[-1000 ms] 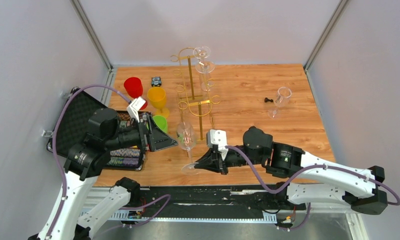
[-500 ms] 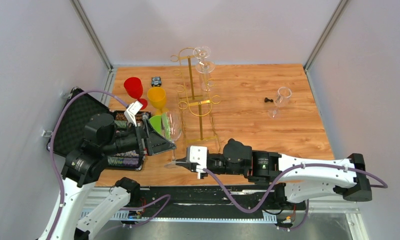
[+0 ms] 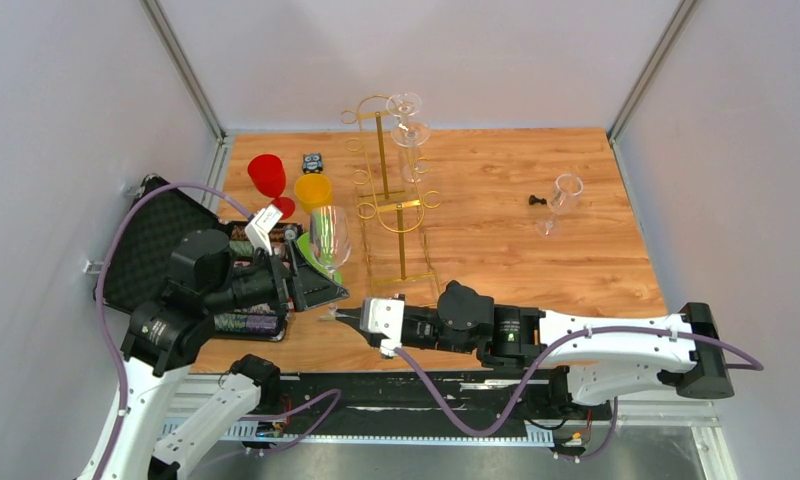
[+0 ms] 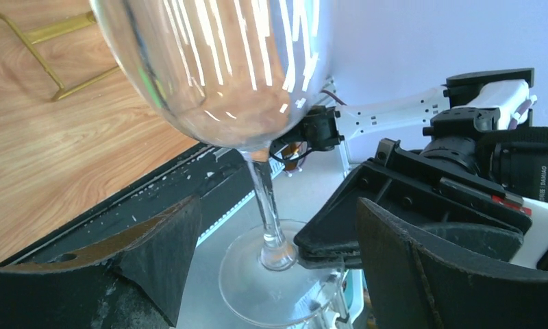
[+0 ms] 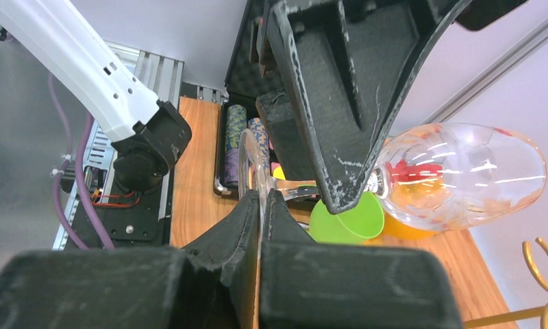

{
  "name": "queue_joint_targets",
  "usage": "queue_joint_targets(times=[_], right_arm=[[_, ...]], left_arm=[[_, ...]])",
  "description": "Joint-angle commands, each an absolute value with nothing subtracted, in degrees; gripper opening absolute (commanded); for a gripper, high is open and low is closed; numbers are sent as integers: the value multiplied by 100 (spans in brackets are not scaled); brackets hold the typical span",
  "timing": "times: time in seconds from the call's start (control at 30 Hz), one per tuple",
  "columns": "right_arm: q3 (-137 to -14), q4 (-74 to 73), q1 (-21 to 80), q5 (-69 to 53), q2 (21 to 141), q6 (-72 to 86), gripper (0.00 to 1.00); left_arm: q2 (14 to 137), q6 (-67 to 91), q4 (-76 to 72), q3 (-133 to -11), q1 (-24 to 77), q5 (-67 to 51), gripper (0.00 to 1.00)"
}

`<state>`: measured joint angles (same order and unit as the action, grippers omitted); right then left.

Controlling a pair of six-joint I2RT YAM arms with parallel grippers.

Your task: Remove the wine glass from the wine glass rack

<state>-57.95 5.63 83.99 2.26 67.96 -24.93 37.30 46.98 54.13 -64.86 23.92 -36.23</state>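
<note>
Saw a wooden table [image 3: 516, 250] beneath everything, with an open black case [image 3: 146, 240] at its left edge. Found the wine glass rack [image 3: 381, 195] upright at the far middle, thin gold wire, with another clear glass [image 3: 408, 118] hung near its top.

Found the right gripper [image 3: 341, 317] reaching leftward along the near edge, fingers pinched tight on the rim of the foot of the wine glass [image 3: 329, 238]. Found the left gripper [image 3: 326, 285] spread wide, one finger on each side of the stem, touching it on neither side as far as the left wrist view showed.

Placed the wine glass itself off the rack and apart from it, near and to the left, bowl uppermost and foot lowest. Saw that the foot rested on nothing besides the pinching fingers.

Noted a green cup [image 5: 345, 221] just behind the bowl, then a yellow cup [image 3: 314, 188] and a red cup [image 3: 267, 175] farther back on the left. Noted a small clear glass [image 3: 566, 195] well to the right, with a tiny black piece [image 3: 539, 200] just beside it, and a small dark toy [image 3: 313, 160] at the far left.
</note>
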Motion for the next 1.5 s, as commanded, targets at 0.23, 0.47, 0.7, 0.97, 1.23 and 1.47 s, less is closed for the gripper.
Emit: queue_joint_targets(times=[0.23,0.47,0.7,0.97,1.23,1.47], right_arm=[[-5912,1483,8580,308,6876,-2949,0],[-5937,1507,8596,330,6951,-3014,0],[-5932,1531,8604,421,6937,-3003,0],[-5919,1274,8605,527,6739,-2928,17],[-6013,492,8588,468,6264,-2526,54],[-6975,-1291,8145,230,6301,-1871,59]], left_arm=[[3569,4646,5365,-6540,2402,-3197,65],[3580,4668,5213,-6474,2406,-3296,43],[3575,4573,5047,-6327,2402,-3505,12],[3614,4324,5074,-6311,2402,-3498,0],[3658,3882,5243,-6306,2404,-3397,0],[3849,2948,5638,-6519,2399,-3621,0]])
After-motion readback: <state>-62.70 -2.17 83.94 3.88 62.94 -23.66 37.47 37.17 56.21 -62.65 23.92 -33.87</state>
